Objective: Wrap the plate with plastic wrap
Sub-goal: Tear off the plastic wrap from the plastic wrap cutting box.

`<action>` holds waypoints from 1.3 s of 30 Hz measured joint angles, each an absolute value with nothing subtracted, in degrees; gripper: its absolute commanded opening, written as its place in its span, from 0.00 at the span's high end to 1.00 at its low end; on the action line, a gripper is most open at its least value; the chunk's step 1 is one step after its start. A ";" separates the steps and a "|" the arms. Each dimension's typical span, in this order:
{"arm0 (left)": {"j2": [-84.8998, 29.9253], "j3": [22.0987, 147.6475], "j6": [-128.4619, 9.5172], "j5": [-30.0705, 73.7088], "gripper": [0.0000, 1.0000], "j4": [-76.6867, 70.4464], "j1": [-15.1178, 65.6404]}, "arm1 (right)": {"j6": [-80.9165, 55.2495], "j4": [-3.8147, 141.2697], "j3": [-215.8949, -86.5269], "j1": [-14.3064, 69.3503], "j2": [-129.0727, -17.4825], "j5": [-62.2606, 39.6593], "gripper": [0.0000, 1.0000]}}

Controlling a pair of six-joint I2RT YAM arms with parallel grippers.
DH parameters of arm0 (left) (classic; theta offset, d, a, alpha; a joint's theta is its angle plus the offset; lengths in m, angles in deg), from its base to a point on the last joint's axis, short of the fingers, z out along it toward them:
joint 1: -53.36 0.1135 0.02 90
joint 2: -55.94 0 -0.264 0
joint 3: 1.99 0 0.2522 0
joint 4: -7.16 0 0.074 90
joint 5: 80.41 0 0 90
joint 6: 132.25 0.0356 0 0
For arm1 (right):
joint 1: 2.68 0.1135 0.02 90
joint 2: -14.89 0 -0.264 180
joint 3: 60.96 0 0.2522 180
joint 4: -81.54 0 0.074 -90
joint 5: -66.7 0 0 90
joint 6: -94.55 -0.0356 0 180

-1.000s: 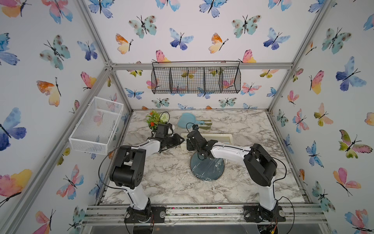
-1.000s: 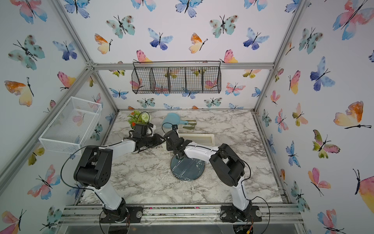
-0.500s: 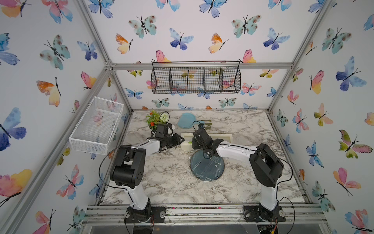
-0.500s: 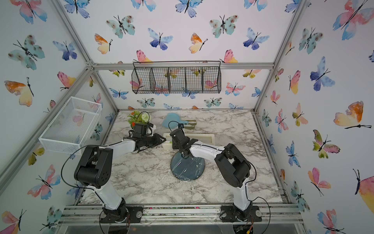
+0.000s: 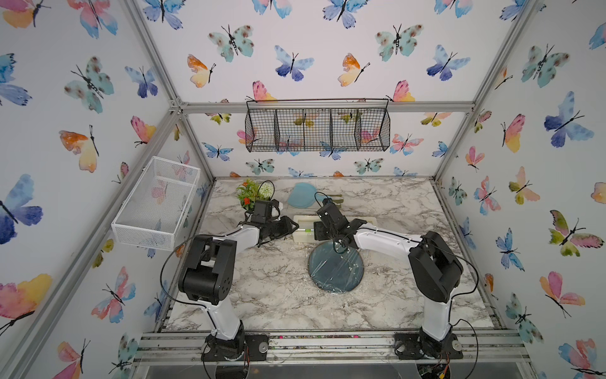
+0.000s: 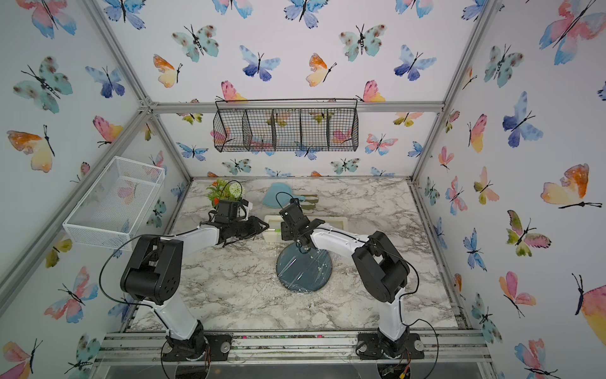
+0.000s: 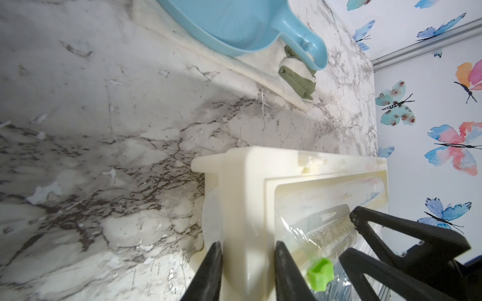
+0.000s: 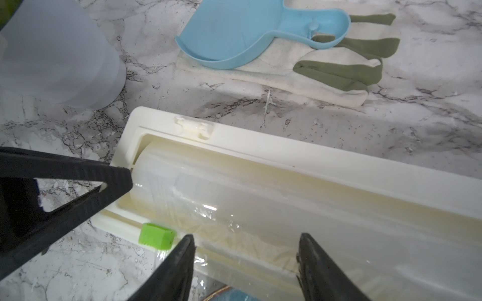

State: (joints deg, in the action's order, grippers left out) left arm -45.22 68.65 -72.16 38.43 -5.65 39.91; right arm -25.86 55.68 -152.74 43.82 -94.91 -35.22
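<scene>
The dark teal plate (image 5: 336, 267) (image 6: 303, 269) lies on the marble table with crinkly plastic wrap (image 5: 341, 262) over it. Just behind it is the cream dispenser box (image 5: 303, 229) (image 8: 287, 146) with its wrap roll (image 8: 260, 198) and green slider (image 7: 320, 277) (image 8: 156, 236). My left gripper (image 7: 249, 271) (image 5: 292, 227) is shut on the box's left end wall, one finger on each side. My right gripper (image 8: 247, 260) (image 5: 319, 229) hangs open over the box's front edge and loose film, holding nothing. A sliver of plate rim (image 8: 224, 290) shows below it.
A light-blue scoop (image 5: 300, 198) lies on a cream and green glove (image 5: 336, 199) behind the box. A small potted plant (image 5: 251, 193) stands at the back left. A white mesh basket (image 5: 157, 203) hangs on the left wall and a black wire basket (image 5: 318, 129) on the rear wall.
My right gripper has moved a little to the right over the dispenser box, and its jaws have spread wider. The left arm has stayed at the box's end.
</scene>
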 measured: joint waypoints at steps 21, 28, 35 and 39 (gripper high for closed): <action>-32.37 63.01 -70.57 30.56 0.37 -12.78 35.84 | -20.95 56.33 -149.66 41.15 -86.96 -28.32 0.28; -17.29 46.97 -72.47 39.94 0.33 -3.29 34.73 | -20.51 49.69 -159.62 39.49 -92.68 -22.81 0.30; -23.26 40.11 -75.44 43.89 0.34 5.80 32.91 | -20.03 48.27 -160.15 39.69 -93.03 -17.63 0.32; -25.95 40.28 -76.29 44.59 0.35 12.03 32.24 | -19.46 47.46 -160.15 39.71 -93.03 -15.68 0.34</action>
State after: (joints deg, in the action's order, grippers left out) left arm -25.95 40.28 -76.29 44.59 12.03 32.24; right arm -19.46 47.46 -160.15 39.71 -93.03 -15.68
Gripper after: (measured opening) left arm 0.657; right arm 0.669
